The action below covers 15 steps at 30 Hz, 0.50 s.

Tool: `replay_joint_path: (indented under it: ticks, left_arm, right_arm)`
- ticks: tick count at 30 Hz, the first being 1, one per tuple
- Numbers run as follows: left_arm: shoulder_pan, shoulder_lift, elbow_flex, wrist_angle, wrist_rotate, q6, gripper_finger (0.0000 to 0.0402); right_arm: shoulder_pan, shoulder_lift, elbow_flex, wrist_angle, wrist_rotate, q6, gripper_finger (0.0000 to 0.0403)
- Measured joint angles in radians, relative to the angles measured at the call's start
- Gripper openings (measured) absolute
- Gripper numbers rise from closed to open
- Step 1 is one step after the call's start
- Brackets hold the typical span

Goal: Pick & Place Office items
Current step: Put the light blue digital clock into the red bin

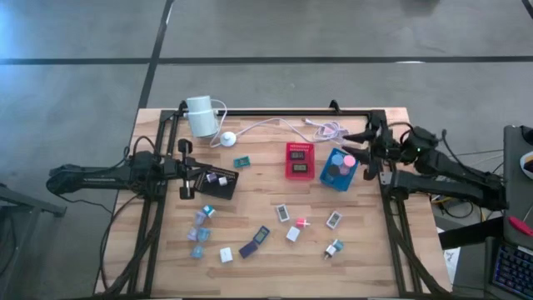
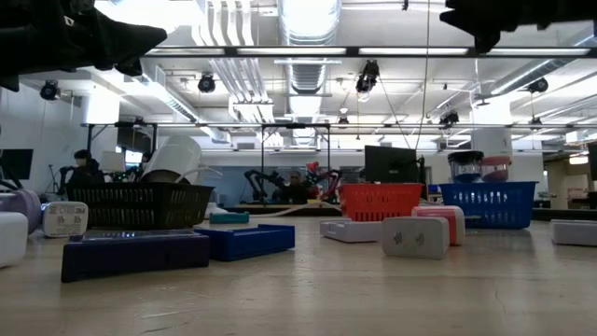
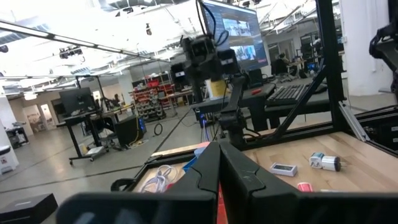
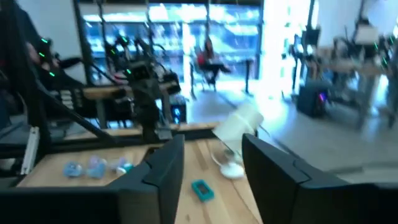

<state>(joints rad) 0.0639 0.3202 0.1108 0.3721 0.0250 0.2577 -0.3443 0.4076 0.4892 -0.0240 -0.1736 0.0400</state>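
The right tool (image 1: 364, 148) hangs part-open and empty by the blue tray (image 1: 341, 169); loose items (image 1: 284, 213) lie on the worktop (image 1: 266, 275) below, nearer mid-table. The left tool (image 1: 185, 169), shut and empty, sits over the black tray (image 1: 218, 182), about as near.

Office items (image 1: 291, 223) too small to identify, black tray (image 1: 218, 185) partly under left tool (image 1: 185, 169)
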Motion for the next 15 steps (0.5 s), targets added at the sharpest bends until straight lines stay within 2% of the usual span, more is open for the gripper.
replay_joint_path:
  ticks: [9, 15]
  left_arm:
    - [0.000, 0.000, 0.000, -0.010, 0.000, 0.008, 0.0012]
    - [0.000, 0.000, 0.000, -0.010, -0.031, 0.008, 0.0012]
  right_arm:
    - [0.000, -0.106, -0.310, 0.392, -0.045, -0.017, 0.0062]
    - [0.000, -0.107, -0.406, 0.484, -0.045, -0.016, 0.0014]
